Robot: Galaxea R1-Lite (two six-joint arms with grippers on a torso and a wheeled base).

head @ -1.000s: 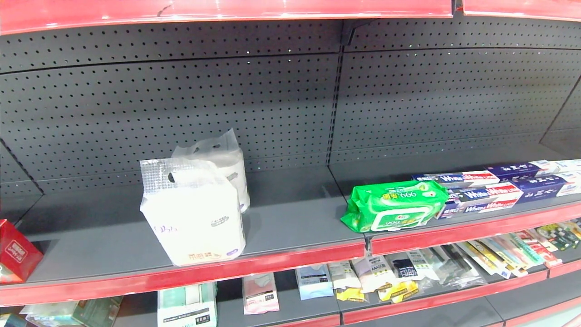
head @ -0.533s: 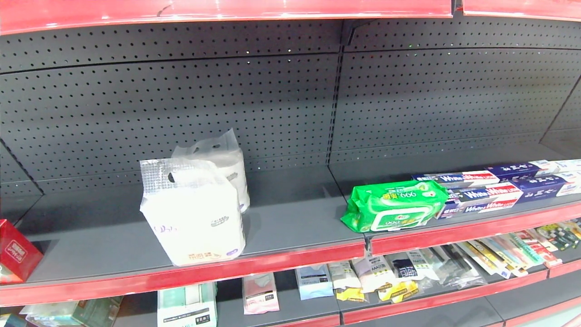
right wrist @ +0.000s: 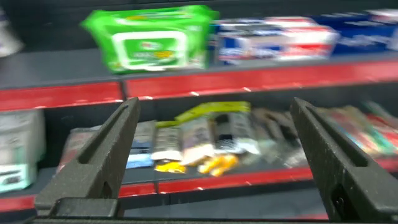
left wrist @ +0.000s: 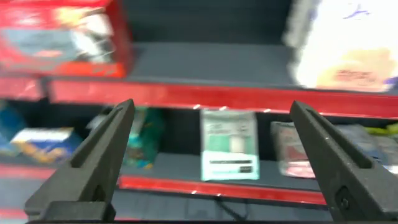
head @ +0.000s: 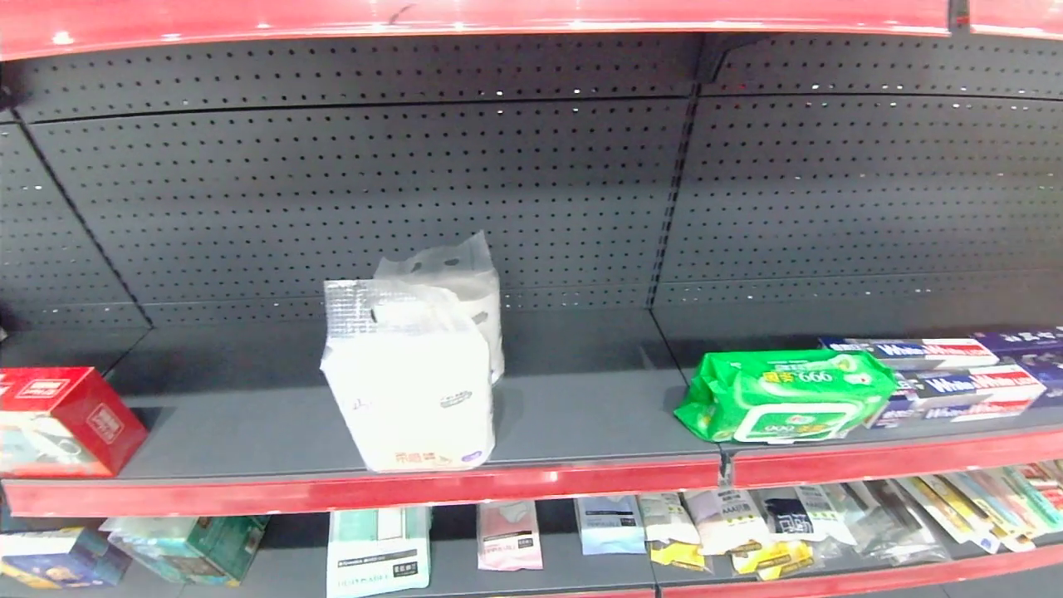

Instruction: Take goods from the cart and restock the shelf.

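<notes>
Overhead, pegboard wall [head: 399, 191]; wrist-level, left gripper [left wrist: 211, 104], right gripper [right wrist: 216, 101] spread.

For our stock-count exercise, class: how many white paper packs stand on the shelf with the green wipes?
2. The front pack stands near the front edge of the shelf; the rear pack sits just behind it, partly hidden. More could hide behind.
</notes>
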